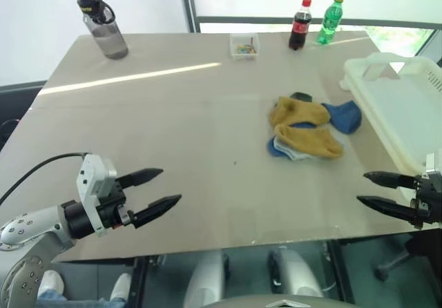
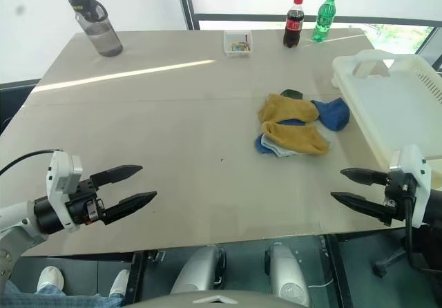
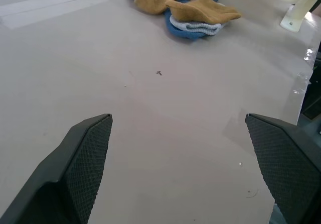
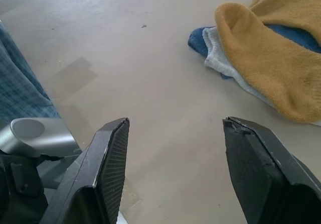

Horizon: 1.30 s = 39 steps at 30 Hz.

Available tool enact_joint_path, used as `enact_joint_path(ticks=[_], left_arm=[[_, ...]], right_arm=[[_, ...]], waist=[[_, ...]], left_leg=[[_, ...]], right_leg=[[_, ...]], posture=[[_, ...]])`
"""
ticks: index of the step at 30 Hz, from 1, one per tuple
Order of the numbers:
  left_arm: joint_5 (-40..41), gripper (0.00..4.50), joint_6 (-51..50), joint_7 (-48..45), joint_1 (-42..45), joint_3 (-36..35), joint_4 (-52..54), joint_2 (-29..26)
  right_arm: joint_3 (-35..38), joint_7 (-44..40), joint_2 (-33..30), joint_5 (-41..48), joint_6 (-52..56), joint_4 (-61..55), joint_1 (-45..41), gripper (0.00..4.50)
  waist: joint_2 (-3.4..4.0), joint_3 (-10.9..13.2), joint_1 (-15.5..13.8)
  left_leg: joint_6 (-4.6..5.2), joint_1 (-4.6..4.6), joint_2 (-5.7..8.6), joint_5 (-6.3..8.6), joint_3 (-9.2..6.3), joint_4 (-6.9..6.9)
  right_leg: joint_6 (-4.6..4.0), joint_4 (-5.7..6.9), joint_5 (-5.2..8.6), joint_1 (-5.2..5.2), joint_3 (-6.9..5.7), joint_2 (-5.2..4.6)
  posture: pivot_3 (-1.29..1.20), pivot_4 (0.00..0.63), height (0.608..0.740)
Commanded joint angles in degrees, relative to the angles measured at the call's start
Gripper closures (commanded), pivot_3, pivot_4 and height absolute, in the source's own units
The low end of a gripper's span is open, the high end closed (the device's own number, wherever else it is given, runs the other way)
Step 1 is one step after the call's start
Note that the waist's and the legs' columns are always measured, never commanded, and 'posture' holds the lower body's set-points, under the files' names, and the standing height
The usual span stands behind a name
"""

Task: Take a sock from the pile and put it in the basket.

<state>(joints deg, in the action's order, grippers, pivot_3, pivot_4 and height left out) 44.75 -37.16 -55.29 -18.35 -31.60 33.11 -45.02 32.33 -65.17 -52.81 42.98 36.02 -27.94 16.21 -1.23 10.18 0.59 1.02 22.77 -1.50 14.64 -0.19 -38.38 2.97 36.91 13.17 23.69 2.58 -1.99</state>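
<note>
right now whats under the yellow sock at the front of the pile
Under the front yellow sock a light grey sock and a blue sock stick out at its edge. How far they run beneath it, and whether anything else lies there, is covered.

Loose heap of ankle socks (image 1: 309,129), right of centre in head views, flat on beige tabletop. Two mustard-yellow socks on top, one upper left, one lower right. Blue sock juts toward upper right; second blue and light-grey layers peek out at lower left edge. Small dark bit at top, possibly dark-green sock.

Large white plastic rectangular basket (image 1: 394,97), right edge of frame: low walls, loop handle at upper end, nothing visible inside. Near heap, not touching.
</note>
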Motion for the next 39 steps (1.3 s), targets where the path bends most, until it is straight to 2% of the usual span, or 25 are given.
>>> enact_joint_path(ticks=[1, 21, 25, 32, 39], left_arm=[[0.7, 0.00, 1.6, -0.6, 0.0, -1.4, 1.7, -0.7], [-2.0, 0.00, 4.0, -1.0, 0.4, 1.0, 1.0, -1.5], [-1.5, 0.00, 3.8, -0.8, 1.6, 1.3, 1.3, -1.8], [2.8, 0.00, 1.4, 0.8, 8.4, 4.2, 2.9, -2.7], [6.4, 0.00, -1.2, 2.2, 17.5, 11.6, 4.5, -3.0]], right_arm=[[0.7, 0.0, 0.4, -0.2, -1.4, -0.7, 0.5, 1.48], [0.4, 4.3, 1.4, 1.7, 0.1, -3.0, 0.0, 1.48], [-1.2, 7.4, 0.6, 0.6, 2.1, -3.3, -0.6, 1.48], [-7.0, 20.2, 3.0, 1.1, 9.8, -1.7, -9.8, 1.48], [-12.0, 40.5, 10.8, -2.2, 22.9, 6.9, -24.6, 1.48]], waist=[[0.00, 0.0, 0.0], [0.00, 0.0, 0.0], [0.00, 0.0, 0.0], [0.00, 0.0, 0.0], [-0.04, 0.0, 0.1]], left_leg=[[0.00, 0.00, 0.00, 0.00, 0.00, 0.00], [0.00, 0.00, 0.01, 0.00, 0.01, 0.00], [0.00, 0.00, 0.02, 0.00, 0.01, 0.00], [0.00, -0.01, 0.05, 0.00, 0.01, -0.01], [0.00, 0.07, 0.17, 0.00, -0.01, 0.01]], right_leg=[[0.00, 0.00, 0.00, 0.00, 0.00, 0.00], [0.00, 0.00, 0.00, 0.00, 0.01, 0.00], [0.00, 0.00, 0.00, 0.00, 0.01, 0.00], [0.00, 0.01, -0.01, 0.00, 0.02, 0.01], [-0.23, 0.03, -0.15, 0.04, 0.06, 0.02]], posture=[[0.00, 0.150, 0.740], [0.00, 0.150, 0.740], [0.00, 0.150, 0.740], [0.00, 0.150, 0.740], [0.00, 0.150, 0.740]])
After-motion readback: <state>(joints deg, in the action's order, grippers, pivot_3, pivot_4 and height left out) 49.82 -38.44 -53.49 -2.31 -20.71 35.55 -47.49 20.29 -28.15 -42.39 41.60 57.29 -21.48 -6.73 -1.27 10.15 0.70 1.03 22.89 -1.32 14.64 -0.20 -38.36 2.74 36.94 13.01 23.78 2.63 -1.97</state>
